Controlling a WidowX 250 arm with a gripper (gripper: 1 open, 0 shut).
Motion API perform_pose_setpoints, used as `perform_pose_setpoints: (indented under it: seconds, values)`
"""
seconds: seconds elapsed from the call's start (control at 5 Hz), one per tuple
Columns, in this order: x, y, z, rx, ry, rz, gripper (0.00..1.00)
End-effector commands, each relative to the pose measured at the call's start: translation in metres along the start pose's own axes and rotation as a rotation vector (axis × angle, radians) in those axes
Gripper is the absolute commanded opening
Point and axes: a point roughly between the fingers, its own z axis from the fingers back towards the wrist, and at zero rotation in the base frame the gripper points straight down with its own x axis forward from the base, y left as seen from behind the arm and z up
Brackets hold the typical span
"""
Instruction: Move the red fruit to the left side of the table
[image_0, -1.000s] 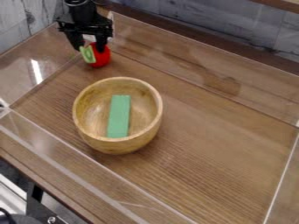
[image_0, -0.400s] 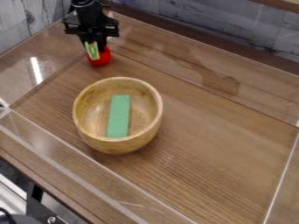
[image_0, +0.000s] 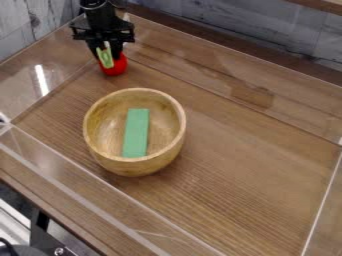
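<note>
The red fruit (image_0: 116, 67) lies on the table (image_0: 247, 130) at its far left corner, a light-green piece at its front left. My black gripper (image_0: 107, 48) points down directly over it. The fingertips sit at the fruit's top edge, on the side of the green piece. The jaws look parted and the fruit appears to rest on the wood rather than hang from them. The fingers don't hide the green piece.
A wooden bowl (image_0: 90, 126) stands in front of the fruit, near the table's middle left, with a flat green block (image_0: 136, 132) inside. Low clear acrylic walls (image_0: 174, 215) border the table. A grey marbled wall runs behind.
The fingers stood wide on either side of the fruit a second ago; they now look narrower and sit at its top. The fruit has stayed in place.
</note>
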Motion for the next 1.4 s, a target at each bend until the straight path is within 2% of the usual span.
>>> perform_pose_setpoints:
  seconds: [0.0, 0.4, 0.8, 1.2]
  values:
    - [-0.002, 0.004, 0.001, 0.032, -0.005, 0.039, 1.0]
    - [-0.002, 0.001, 0.016, 0.024, -0.011, 0.021, 1.0]
    - [0.007, 0.002, 0.046, 0.019, -0.018, 0.036, 1.0]
    - [0.007, 0.001, 0.066, 0.005, -0.026, 0.074, 1.0]
